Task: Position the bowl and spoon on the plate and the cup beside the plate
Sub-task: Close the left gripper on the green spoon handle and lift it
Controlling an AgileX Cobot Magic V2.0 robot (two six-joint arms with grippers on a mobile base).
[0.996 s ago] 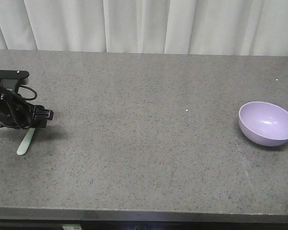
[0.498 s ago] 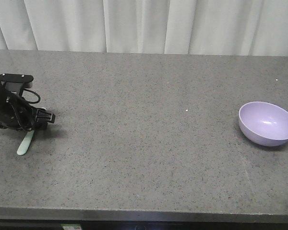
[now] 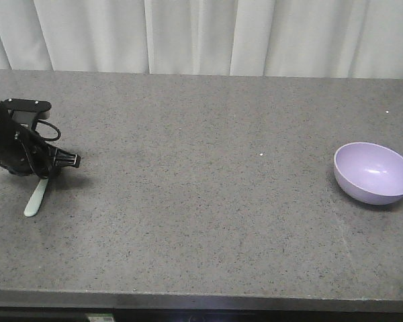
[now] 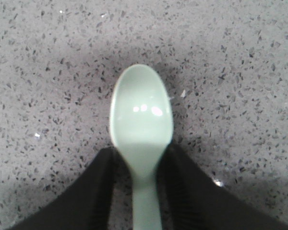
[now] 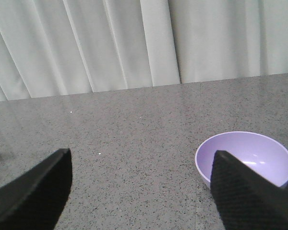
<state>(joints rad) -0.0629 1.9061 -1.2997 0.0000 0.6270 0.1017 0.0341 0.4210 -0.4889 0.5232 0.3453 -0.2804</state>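
Matte black left hand (image 4: 140,158) with ribbed fingers (image 4: 89,191); right hand (image 5: 141,153) black, finely textured pads (image 5: 240,191)

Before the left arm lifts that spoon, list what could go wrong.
1. The left gripper pinches the spoon only at its narrow neck, so the smooth plastic may pivot or slip out.
2. The handle end seems to rest on the table and could drag.
3. The bowl sits at the table's far right, a long carry for a weak grip.

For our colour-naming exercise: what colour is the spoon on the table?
Pale mint green; the spoon shows best in the left wrist view.
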